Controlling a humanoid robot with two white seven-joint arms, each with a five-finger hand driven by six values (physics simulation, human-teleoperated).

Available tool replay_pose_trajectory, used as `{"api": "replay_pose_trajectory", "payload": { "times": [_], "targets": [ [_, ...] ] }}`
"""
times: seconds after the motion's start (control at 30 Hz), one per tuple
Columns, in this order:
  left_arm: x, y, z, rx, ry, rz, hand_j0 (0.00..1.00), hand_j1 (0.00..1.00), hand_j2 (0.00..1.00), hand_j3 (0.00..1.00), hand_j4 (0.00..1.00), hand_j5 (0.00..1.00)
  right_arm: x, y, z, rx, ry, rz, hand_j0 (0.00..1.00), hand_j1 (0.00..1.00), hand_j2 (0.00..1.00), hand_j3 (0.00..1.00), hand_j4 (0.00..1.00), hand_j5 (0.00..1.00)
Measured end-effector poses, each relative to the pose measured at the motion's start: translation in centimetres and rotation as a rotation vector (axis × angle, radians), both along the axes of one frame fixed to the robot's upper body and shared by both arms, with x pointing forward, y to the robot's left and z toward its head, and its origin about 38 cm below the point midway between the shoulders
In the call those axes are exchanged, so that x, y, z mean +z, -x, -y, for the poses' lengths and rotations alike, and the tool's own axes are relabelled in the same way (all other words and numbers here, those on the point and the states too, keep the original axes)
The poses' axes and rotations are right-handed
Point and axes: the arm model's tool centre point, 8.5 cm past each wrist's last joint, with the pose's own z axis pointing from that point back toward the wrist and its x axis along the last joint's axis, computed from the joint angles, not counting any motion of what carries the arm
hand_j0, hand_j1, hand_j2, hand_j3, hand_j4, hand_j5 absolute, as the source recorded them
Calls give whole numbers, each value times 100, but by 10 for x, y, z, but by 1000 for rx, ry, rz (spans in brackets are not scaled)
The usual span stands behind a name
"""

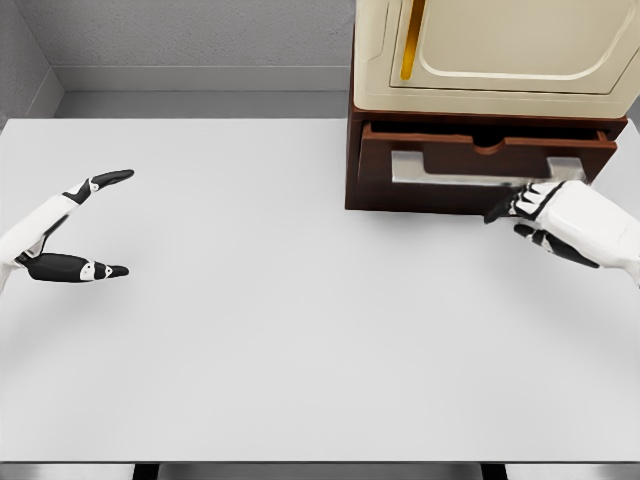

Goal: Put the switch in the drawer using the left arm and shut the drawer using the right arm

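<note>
The switch is not showing anywhere I can see: nothing is lying on the white surface (300, 330), and nothing is sitting between the fingers of either hand. It may already be lying down inside the drawer, but the inside is hidden from here, so I cannot tell.

At the left edge, the left hand (85, 225) is hanging over the surface with thumb and fingers spread wide apart, gripping nothing. About as far back on the right, the right hand (545, 212) is reaching in with its fingers loosely extended, not clamped on anything, its dark fingertips (500, 210) touching or nearly touching the drawer front just below the pale handle (440, 168).

The drawer (480, 160) is standing slightly pulled out of the brown cabinet (352, 160), a dark gap showing above its front edge. On top of the cabinet a cream appliance (500, 50) is sitting, door closed.

What is worrying me: the push is landing off-centre, toward the right end of the front, so the drawer could be skewing and jamming, or the fingertips could be slipping along the panel. A hard shove might also be nudging the whole cabinet backward.
</note>
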Motion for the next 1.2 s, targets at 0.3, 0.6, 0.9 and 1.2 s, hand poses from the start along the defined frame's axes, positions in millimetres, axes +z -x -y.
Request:
{"api": "replay_pose_trajectory", "payload": {
  "times": [0.3, 0.6, 0.9, 1.2],
  "targets": [
    [0, 0, 0, 0, 0, 0, 100, 100, 100, 100, 100, 100, 0, -14, -7, 3, -4, 16, 60, 60, 60, 60, 60, 60],
    [0, 0, 0, -1, 0, 1, 100, 100, 100, 100, 100, 100, -7, -24, -10, -7, -18, 9, 61, 61, 61, 61, 61, 61],
    [0, 0, 0, -1, 0, 1, 100, 100, 100, 100, 100, 100, -4, -31, -11, -15, -27, 22, 63, 63, 63, 63, 63, 63],
    [-2, 0, 2, -2, -1, -1, 100, 100, 100, 100, 100, 100, 0, -2, 53, -85, 165, -61, 62, 62, 62, 62, 62, 62]
  ]
}}
